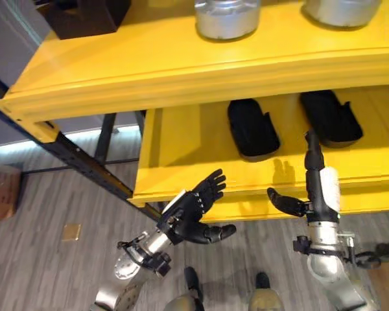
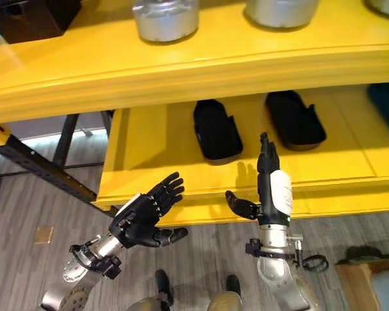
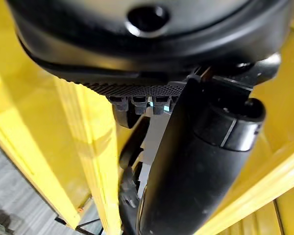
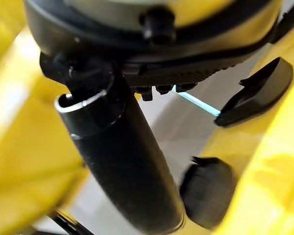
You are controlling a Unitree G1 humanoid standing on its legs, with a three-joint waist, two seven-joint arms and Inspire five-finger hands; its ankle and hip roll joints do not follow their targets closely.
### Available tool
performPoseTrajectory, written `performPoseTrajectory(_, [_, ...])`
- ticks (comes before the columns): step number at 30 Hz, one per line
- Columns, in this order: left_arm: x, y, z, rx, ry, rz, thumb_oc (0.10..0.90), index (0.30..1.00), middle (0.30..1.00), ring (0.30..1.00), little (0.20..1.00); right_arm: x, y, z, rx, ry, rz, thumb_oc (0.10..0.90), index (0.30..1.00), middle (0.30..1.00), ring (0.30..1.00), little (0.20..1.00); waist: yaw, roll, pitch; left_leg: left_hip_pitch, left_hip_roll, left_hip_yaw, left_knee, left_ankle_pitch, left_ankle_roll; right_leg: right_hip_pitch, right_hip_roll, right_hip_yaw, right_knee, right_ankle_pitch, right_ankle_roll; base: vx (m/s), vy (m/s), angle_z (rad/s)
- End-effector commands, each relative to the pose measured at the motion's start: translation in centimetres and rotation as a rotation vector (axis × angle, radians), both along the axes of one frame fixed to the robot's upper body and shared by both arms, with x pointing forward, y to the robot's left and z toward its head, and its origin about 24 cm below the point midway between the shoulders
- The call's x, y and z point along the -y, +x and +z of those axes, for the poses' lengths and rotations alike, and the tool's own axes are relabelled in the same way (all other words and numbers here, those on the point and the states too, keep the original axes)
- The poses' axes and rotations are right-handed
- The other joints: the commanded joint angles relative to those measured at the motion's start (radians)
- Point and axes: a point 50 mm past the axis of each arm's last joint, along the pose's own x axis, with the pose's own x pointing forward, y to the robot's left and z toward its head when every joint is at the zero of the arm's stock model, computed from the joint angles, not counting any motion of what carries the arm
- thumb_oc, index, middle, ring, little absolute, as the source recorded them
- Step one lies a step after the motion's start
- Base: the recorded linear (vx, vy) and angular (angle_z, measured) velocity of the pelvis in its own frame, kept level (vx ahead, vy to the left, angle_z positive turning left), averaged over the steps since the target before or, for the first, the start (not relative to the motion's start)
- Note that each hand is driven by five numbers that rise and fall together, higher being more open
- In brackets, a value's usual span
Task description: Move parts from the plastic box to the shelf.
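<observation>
Yellow shelf (image 1: 181, 71) with two levels in the head views. Upper level carries three silver metal canisters (image 1: 227, 18) and a dark block (image 1: 84, 16) at its far left. Lower level (image 1: 175, 149) holds two black moulded parts lying side by side, apart from each other: the left part (image 1: 251, 127) and the right part (image 1: 330, 116). These look like the task's things, already set down on the shelf. A plastic box is nowhere to be made out from here.

Left hand (image 1: 198, 210) hangs in front of the lower shelf's front edge, below the parts, fingers (image 1: 214, 183) spread and relaxed, thumb out to the side, holding nothing. Right hand (image 1: 314, 188) is raised upright near the same edge, just below the right part, fingers straight and together pointing up, thumb (image 1: 282, 201) stuck out sideways; also empty.

Handling judgement: the black parts look like stiff moulded plastic, light, with a smooth and possibly slippery surface. Each has a rounded body with a notched end. Best hold is likely across the narrow width of the body, thumb on one long side and fingers on the other. Not fragile by appearance.
</observation>
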Motion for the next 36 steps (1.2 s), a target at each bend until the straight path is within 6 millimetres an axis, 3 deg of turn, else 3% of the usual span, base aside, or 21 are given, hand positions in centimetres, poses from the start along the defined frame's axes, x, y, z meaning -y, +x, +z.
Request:
performPoseTrajectory(1, [-0.3, 0.8, 3.9, 0.199, -0.101, 0.036, 0.9, 1.0, 1.0, 1.0, 1.0, -0.3, 0.5, 4.5, 0.23, 0.119, 0.103, 0.9, 1.0, 1.0, 1.0, 1.0, 0.004, -0.009, -0.079, 0.127, 0.004, 0.016, -0.007, -0.198, 0.009, -0.084, 0.04, 0.057, 0.019, 0.021, -0.03, -0.11, -0.226, -0.4])
performPoseTrajectory(4, [-0.6, 0.6, 3.8, 0.184, -0.124, 0.048, 0.9, 1.0, 1.0, 1.0, 1.0, 0.2, -0.1, 4.6, 0.23, 0.131, 0.085, 0.9, 1.0, 1.0, 1.0, 1.0, -0.006, -0.011, -0.088, 0.118, 0.03, 0.023, -0.007, -0.183, -0.01, -0.081, 0.062, 0.058, -0.003, 0.023, -0.043, -0.15, -0.293, -0.24])
performPoseTrajectory(7, [-0.3, 0.4, 4.1, 0.214, -0.14, 0.027, 0.9, 1.0, 1.0, 1.0, 1.0, 0.5, 0.0, 4.9, 0.251, 0.152, 0.076, 0.9, 1.0, 1.0, 1.0, 1.0, -0.011, -0.009, -0.082, 0.113, 0.062, 0.036, -0.007, -0.159, -0.033, -0.086, 0.099, 0.053, -0.005, 0.006, -0.077, -0.14, -0.222, -0.21])
performPoseTrajectory(9, [-0.1, 0.5, 4.4, 0.222, -0.172, 0.019, 0.9, 1.0, 1.0, 1.0, 1.0, 0.8, 0.6, 5.3, 0.248, 0.172, 0.089, 0.9, 1.0, 1.0, 1.0, 1.0, 0.0, -0.012, -0.07, 0.12, 0.056, -0.016, 0.011, -0.159, -0.036, -0.079, 0.125, 0.1, -0.016, 0.009, -0.099, -0.04, -0.128, -0.33])
performPoseTrajectory(10, [-0.2, 0.4, 4.4, 0.219, -0.173, 0.045, 0.9, 1.0, 1.0, 1.0, 1.0, 1.0, 1.2, 5.2, 0.214, 0.191, 0.11, 0.9, 1.0, 1.0, 1.0, 1.0, 0.024, -0.017, -0.06, 0.087, 0.002, -0.12, 0.097, -0.206, -0.015, -0.074, 0.141, 0.168, -0.011, 0.011, -0.11, 0.05, -0.029, -2.11])
performPoseTrajectory(12, [-0.4, -0.1, 4.2, 0.212, -0.149, 0.04, 0.9, 1.0, 1.0, 1.0, 1.0, 1.6, 0.9, 4.6, 0.18, 0.248, 0.104, 0.9, 1.0, 1.0, 1.0, 1.0, 0.036, -0.021, -0.059, 0.055, -0.121, -0.179, 0.163, -0.281, 0.048, -0.073, 0.169, 0.238, -0.009, 0.023, -0.109, 0.05, 0.033, -2.84])
performPoseTrajectory(13, [-0.3, -0.3, 4.3, 0.214, -0.133, 0.028, 0.9, 1.0, 1.0, 1.0, 1.0, 1.7, 0.5, 4.2, 0.163, 0.277, 0.108, 0.9, 1.0, 1.0, 1.0, 1.0, 0.038, -0.021, -0.059, 0.042, -0.177, -0.224, 0.171, -0.291, 0.077, -0.085, 0.193, 0.278, 0.005, 0.03, -0.104, 0.04, 0.153, -1.63])
performPoseTrajectory(15, [0.3, -0.6, 4.6, 0.248, -0.115, 0.0, 0.9, 1.0, 1.0, 1.0, 1.0, 1.7, 0.1, 3.5, 0.14, 0.33, 0.081, 0.9, 1.0, 1.0, 1.0, 1.0, 0.028, -0.028, -0.069, 0.064, -0.191, -0.278, 0.087, -0.252, 0.096, -0.108, 0.218, 0.337, -0.003, 0.057, -0.089, 0.03, 0.249, -1.51])
performPoseTrajectory(16, [0.4, -0.6, 4.7, 0.261, -0.111, 0.004, 0.9, 1.0, 1.0, 1.0, 1.0, 1.9, 0.1, 3.1, 0.138, 0.333, 0.053, 0.9, 1.0, 1.0, 1.0, 1.0, 0.027, -0.032, -0.07, 0.075, -0.186, -0.272, 0.054, -0.238, 0.095, -0.116, 0.218, 0.337, -0.009, 0.066, -0.081, -0.03, 0.238, -1.19])
performPoseTrajectory(17, [0.1, -0.5, 4.6, 0.277, -0.098, 0.043, 0.9, 1.0, 1.0, 1.0, 1.0, 1.9, 0.3, 2.7, 0.119, 0.364, 0.074, 0.9, 1.0, 1.0, 1.0, 1.0, 0.043, -0.042, -0.068, 0.084, -0.175, -0.227, 0.031, -0.23, 0.09, -0.129, 0.209, 0.257, 0.012, 0.054, -0.078, -0.08, 0.148, -1.44])
performPoseTrajectory(18, [-0.7, -0.8, 4.6, 0.306, -0.066, 0.113, 0.9, 1.0, 1.0, 1.0, 1.0, 1.4, 0.8, 2.7, 0.121, 0.353, 0.128, 0.9, 1.0, 1.0, 1.0, 1.0, 0.081, -0.055, -0.06, 0.093, -0.15, -0.124, 0.029, -0.232, 0.087, -0.149, 0.169, 0.092, 0.072, 0.027, -0.067, -0.09, 0.051, -1.87])
performPoseTrajectory(19, [-0.8, -0.8, 4.7, 0.317, -0.051, 0.13, 0.9, 1.0, 1.0, 1.0, 1.0, 1.3, 0.9, 2.9, 0.129, 0.353, 0.133, 0.9, 1.0, 1.0, 1.0, 1.0, 0.091, -0.058, -0.058, 0.091, -0.142, -0.094, 0.036, -0.235, 0.09, -0.157, 0.151, 0.059, 0.094, 0.018, -0.062, -0.09, -0.063, -2.64])
performPoseTrajectory(21, [-0.4, -0.9, 4.7, 0.337, -0.007, 0.092, 0.9, 1.0, 1.0, 1.0, 1.0, 1.5, 0.9, 3.0, 0.147, 0.357, 0.061, 0.9, 1.0, 1.0, 1.0, 1.0, 0.079, -0.066, -0.063, 0.088, -0.125, -0.057, 0.078, -0.258, 0.107, -0.155, 0.083, 0.078, 0.125, 0.015, -0.037, 0.0, -0.165, -2.22])
performPoseTrajectory(25, [-0.6, -1.0, 4.5, 0.345, 0.015, 0.094, 0.9, 1.0, 1.0, 1.0, 1.0, 1.5, 1.2, 3.0, 0.147, 0.322, 0.033, 0.9, 1.0, 1.0, 1.0, 1.0, 0.077, -0.07, -0.071, 0.109, -0.097, -0.001, 0.104, -0.279, 0.098, -0.132, 0.008, 0.051, 0.101, 0.046, 0.0, 0.07, -0.167, -0.06])
performPoseTrajectory(29, [-0.4, -0.9, 4.5, 0.325, 0.008, 0.111, 0.9, 1.0, 1.0, 1.0, 1.0, 1.3, 1.8, 3.4, 0.145, 0.285, 0.017, 0.9, 1.0, 1.0, 1.0, 1.0, 0.08, -0.08, -0.087, 0.135, -0.059, 0.055, 0.095, -0.28, 0.067, -0.091, 0.002, -0.008, 0.012, 0.066, 0.002, 0.05, -0.261, -0.37])
performPoseTrajectory(33, [-0.1, -0.6, 4.6, 0.327, 0.0, 0.114, 0.9, 1.0, 1.0, 1.0, 1.0, 1.5, 2.0, 3.4, 0.157, 0.229, -0.021, 0.9, 1.0, 1.0, 1.0, 1.0, 0.069, -0.075, -0.096, 0.158, -0.038, 0.059, 0.066, -0.269, 0.044, -0.076, 0.023, 0.001, -0.025, 0.067, -0.008, 0.04, -0.332, -0.35])
performPoseTrajectory(36, [-0.2, -0.5, 4.9, 0.352, -0.004, 0.135, 0.9, 1.0, 1.0, 1.0, 1.0, 2.8, 2.3, 3.3, 0.139, 0.199, -0.072, 0.9, 1.0, 1.0, 1.0, 1.0, 0.052, -0.067, -0.115, 0.177, 0.002, 0.08, 0.022, -0.237, 0.013, -0.058, 0.047, -0.01, -0.053, 0.055, -0.027, 0.05, -0.383, -0.21])
